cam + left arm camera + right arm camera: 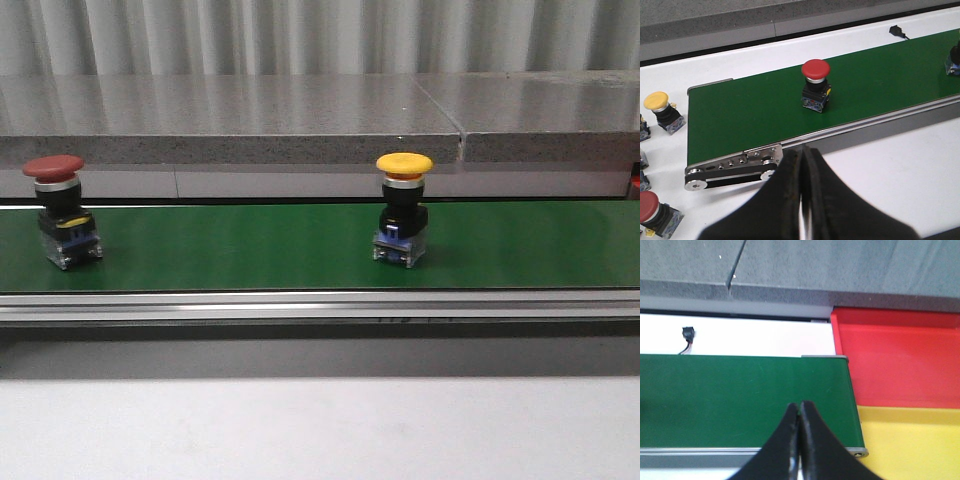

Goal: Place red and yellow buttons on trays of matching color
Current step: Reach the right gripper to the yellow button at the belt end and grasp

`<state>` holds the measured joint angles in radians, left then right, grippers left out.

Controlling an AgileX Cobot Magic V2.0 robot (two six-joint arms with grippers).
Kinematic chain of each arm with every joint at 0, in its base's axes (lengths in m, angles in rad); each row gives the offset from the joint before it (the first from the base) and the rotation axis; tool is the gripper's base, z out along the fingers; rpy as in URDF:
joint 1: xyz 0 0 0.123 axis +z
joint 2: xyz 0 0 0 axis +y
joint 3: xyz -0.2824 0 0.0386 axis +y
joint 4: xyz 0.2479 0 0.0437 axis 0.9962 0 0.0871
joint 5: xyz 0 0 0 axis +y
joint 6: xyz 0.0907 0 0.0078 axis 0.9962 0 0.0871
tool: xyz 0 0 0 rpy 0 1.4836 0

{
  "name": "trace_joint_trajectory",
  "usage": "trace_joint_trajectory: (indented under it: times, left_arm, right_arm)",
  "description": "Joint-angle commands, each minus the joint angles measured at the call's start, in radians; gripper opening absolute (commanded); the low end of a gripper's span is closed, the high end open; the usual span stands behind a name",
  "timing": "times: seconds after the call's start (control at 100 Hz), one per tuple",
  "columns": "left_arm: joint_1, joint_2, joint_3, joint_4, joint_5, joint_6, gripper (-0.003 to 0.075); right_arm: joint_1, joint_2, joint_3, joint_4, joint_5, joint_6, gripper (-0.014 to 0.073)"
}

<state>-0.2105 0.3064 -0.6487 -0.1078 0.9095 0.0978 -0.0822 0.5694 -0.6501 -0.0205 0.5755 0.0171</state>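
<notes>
Beyond the pressed-together left claw (801, 200), across the belt rail, the red button (816, 86) stands upright; right claw (799, 440) likewise closed, empty

Even, soft light; faint shadows, imgs sharp.
</notes>
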Motion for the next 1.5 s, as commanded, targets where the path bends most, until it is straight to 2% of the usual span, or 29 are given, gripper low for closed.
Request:
trace_joint_trajectory:
  times: [0.0, 0.13, 0.26, 0.61, 0.7, 0.91, 0.97, 1.11, 1.49]
  left_arm:
    - [-0.008, 0.011, -0.023, -0.006, -0.064, -0.002, -0.0020]
    - [-0.008, 0.011, -0.023, -0.006, -0.064, -0.002, -0.0020]
    - [-0.008, 0.011, -0.023, -0.006, -0.064, -0.002, -0.0020]
    - [-0.008, 0.011, -0.023, -0.006, -0.064, -0.002, -0.0020]
    - [-0.008, 0.011, -0.023, -0.006, -0.064, -0.002, -0.0020]
    - [-0.008, 0.011, -0.023, -0.006, -0.064, -0.002, -0.0020]
    - [-0.008, 0.011, -0.023, -0.006, -0.064, -0.002, -0.0020]
    - [-0.008, 0.011, -0.023, -0.006, -0.064, -0.002, -0.0020]
    - [-0.008, 0.011, -0.023, -0.006, -0.064, -0.002, -0.0020]
  right_arm:
    - [0.001, 0.081, -0.090, 0.001, -0.004, -0.005, -0.0067]
    - [0.020, 0.186, -0.171, 0.004, 0.089, -0.005, -0.0067]
    - [0.083, 0.270, -0.246, 0.005, 0.180, -0.011, -0.0067]
    - [0.251, 0.508, -0.419, 0.007, 0.299, -0.017, -0.0056]
    - [0.286, 0.566, -0.477, 0.014, 0.317, -0.017, 0.0034]
    - [0.363, 0.681, -0.604, 0.015, 0.379, -0.017, 0.0422]
    - [0.372, 0.710, -0.629, 0.015, 0.390, -0.017, 0.0469]
    - [0.387, 0.775, -0.686, 0.021, 0.385, -0.017, 0.0477]
    - [0.399, 0.897, -0.769, 0.066, 0.513, -0.017, 0.0477]
